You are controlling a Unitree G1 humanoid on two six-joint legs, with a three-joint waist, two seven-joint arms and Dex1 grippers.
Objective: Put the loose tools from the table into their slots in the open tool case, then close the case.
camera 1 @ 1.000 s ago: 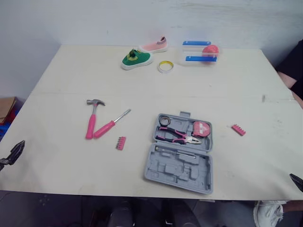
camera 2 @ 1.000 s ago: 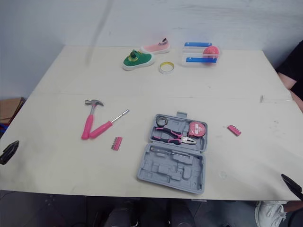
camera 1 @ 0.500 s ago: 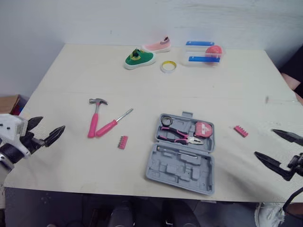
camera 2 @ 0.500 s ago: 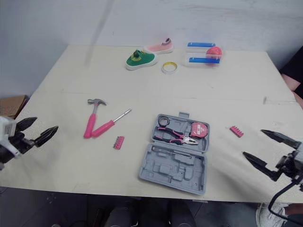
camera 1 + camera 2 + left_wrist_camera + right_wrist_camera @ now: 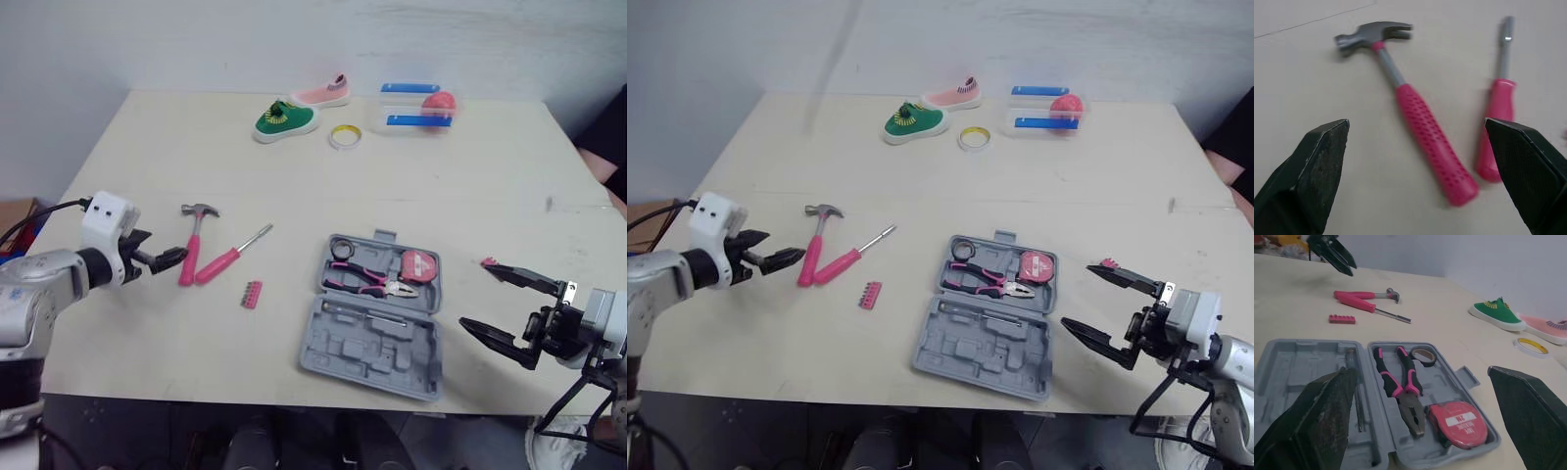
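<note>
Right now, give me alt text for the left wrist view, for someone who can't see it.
A pink-handled hammer with a grey metal head lies on a pale table, framed between the left arm's two black fingers, which stand wide open. A pink-handled screwdriver lies close beside the hammer.

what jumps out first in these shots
The grey tool case lies open near the front edge of the table, pink pliers and a tape measure in its far half. To its left lie a pink hammer and screwdriver, the open left gripper beside the hammer's handle.
</note>
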